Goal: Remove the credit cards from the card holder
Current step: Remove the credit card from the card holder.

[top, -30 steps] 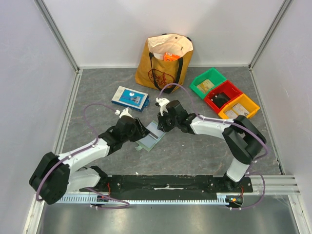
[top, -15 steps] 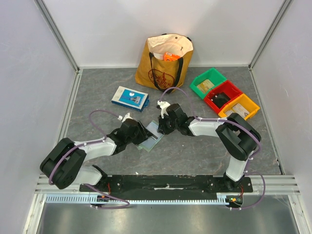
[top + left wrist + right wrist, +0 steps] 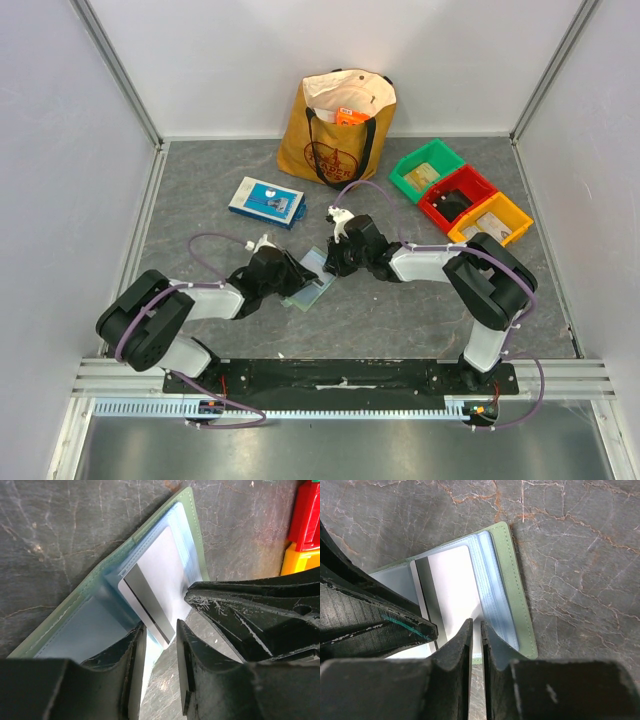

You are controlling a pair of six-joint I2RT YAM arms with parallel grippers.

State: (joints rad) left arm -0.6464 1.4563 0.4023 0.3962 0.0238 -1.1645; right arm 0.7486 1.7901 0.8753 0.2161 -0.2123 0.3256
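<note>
step: i'm drawing a card (image 3: pixel 155 580) from the card holder (image 3: pixel 310 283), open on the table between both arms | left gripper (image 3: pixel 159 645) jaws slightly apart around the card's corner | right gripper (image 3: pixel 475 640) jaws nearly together at the holder's edge, grip unclear | next: i close left and slide the card out while right pins the holder

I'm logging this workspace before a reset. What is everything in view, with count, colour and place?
card holder: 1, pale green, lying open at table centre
credit card: 1 visible, pale grey with dark stripe, on the holder's clear pockets
tote bag: 1, mustard yellow, back centre
flat box: 1, blue and white, left of the bag
bins: 3, green bin, red bin, yellow bin, row at back right
table: 1, dark grey marbled
left gripper: 1, black, fingers astride the card's corner
right gripper: 1, black, fingers nearly together over the holder
</note>
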